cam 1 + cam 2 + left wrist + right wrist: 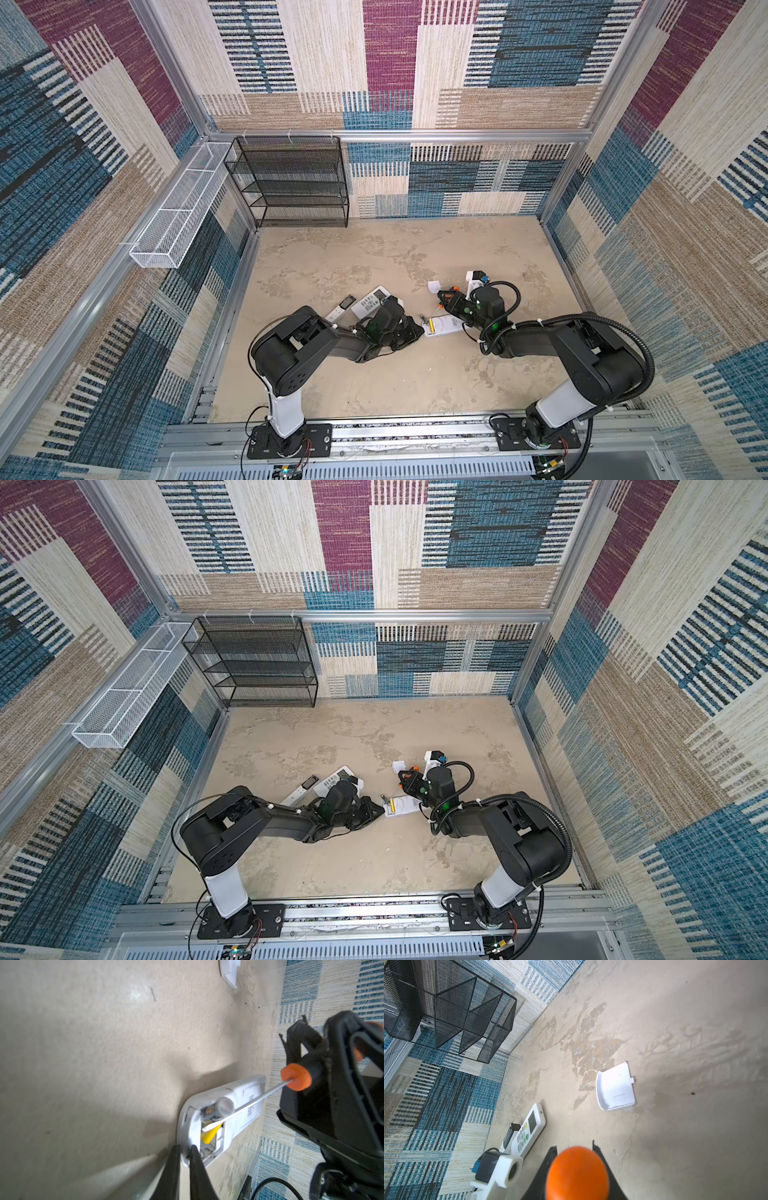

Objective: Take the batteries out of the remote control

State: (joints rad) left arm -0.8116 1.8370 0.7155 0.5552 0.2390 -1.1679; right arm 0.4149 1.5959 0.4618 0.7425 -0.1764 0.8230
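A white remote control [446,326] [243,1103] lies face down at mid-table with its battery bay uncovered. In the bay lies a yellow battery [208,1137] [432,326]. Beside it a second battery [225,1105] with a silvery end cap tilts up out of the bay. My left gripper [185,1149] [417,331] is shut on the remote's end wall by the bay. My right gripper [574,1145] [443,301] is shut on the orange-and-black screwdriver [296,1079] [577,1174]. The screwdriver's flat tip [208,1127] rests in the bay on the yellow battery.
The loose white battery cover [433,286] [615,1086] lies just beyond the right gripper. Two more remotes [370,303] [341,311] lie behind the left arm. A black mesh rack [291,183] stands at the back left, and a white wire basket [174,212] hangs on the left wall.
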